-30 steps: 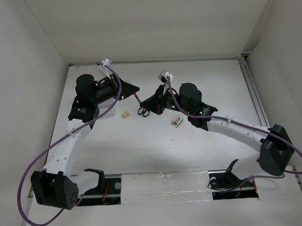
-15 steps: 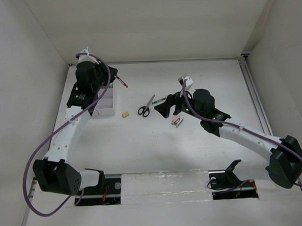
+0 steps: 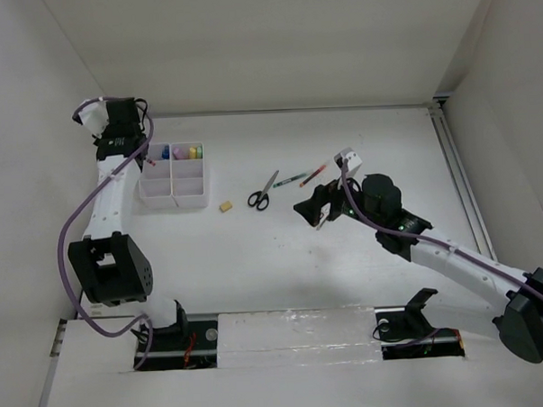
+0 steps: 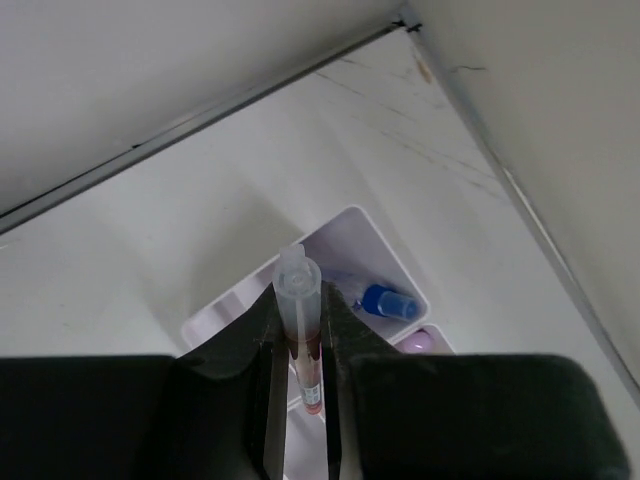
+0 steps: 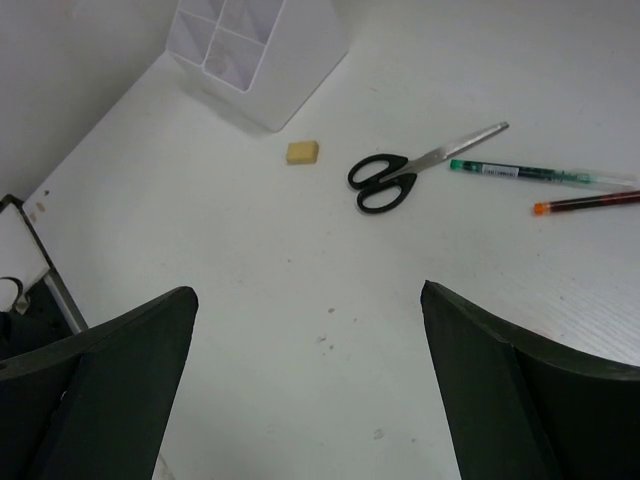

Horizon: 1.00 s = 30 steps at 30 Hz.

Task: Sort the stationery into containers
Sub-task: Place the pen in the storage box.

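top view, left gripper (image 3: 127,130): it has swung out from the middle of the table (image 3: 256,267) to the far-left corner and now hangs by the far-left end of the white organizer tray (image 3: 174,201).
top view, right gripper (image 3: 311,211): it has backed away from the scissors (image 3: 263,194) toward the right and sits near them, not touching.
top view, loose stationery: the tan eraser (image 3: 224,206), the scissors, the green pen (image 3: 291,180) and the orange-tipped pen (image 3: 313,174) lie on the table, all outside the tray.
top view, tray contents: blue, pink and yellow tops show in the far compartments.
left wrist view, grip: the jaws are clamped on a clear-capped red-ink pen (image 4: 300,325), which points down over the tray (exactly which compartment, I cannot tell).
left wrist view, beyond the pen: the blue-capped bottle (image 4: 388,302) and a pink marker (image 4: 420,340) already stand in far cells.
right wrist view, grip: the fingers stand wide apart with only bare table between them, having parted within the last second.
right wrist view, ahead: the eraser, scissors and both pens lie in front, with the tray at the far left.
meaning, left: the carry looks finished, and lowering and releasing the pen is probably next.
meaning, right: it holds nothing and faces four unsorted items, so the sort looks roughly half done.
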Available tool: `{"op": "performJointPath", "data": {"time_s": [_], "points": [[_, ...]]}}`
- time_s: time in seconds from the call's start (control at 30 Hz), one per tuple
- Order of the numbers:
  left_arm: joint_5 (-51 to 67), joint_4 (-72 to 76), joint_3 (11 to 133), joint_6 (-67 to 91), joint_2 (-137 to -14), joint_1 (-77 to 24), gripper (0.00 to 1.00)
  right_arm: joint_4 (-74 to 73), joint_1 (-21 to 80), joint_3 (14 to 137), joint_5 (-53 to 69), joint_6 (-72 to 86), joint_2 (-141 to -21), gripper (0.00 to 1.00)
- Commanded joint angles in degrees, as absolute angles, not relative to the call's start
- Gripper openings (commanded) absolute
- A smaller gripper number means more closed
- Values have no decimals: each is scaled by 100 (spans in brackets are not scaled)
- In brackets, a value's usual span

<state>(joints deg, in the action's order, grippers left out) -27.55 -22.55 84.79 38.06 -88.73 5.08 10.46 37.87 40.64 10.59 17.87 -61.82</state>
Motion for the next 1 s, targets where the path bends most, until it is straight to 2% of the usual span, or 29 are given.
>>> {"op": "performJointPath", "data": {"time_s": [0.0, 0.33, 0.87, 0.97], "points": [[-3725, -2549, 8807, 4007, -8999, 422, 0, 1072, 3779, 3929, 1204, 1644, -6064, 100], [-4157, -2093, 8675, 4315, -9562, 527, 0, 1072, 3779, 3744, 1397, 1644, -5836, 100], [-3489, -1362, 8112, 4807, -9993, 527, 0, 1072, 3779, 3691, 1450, 1538, -5950, 100], [-3420, -1301, 8051, 4808, -10055, 527, 11, 1072, 3779, 3691, 1450, 1538, -5950, 100]]}}
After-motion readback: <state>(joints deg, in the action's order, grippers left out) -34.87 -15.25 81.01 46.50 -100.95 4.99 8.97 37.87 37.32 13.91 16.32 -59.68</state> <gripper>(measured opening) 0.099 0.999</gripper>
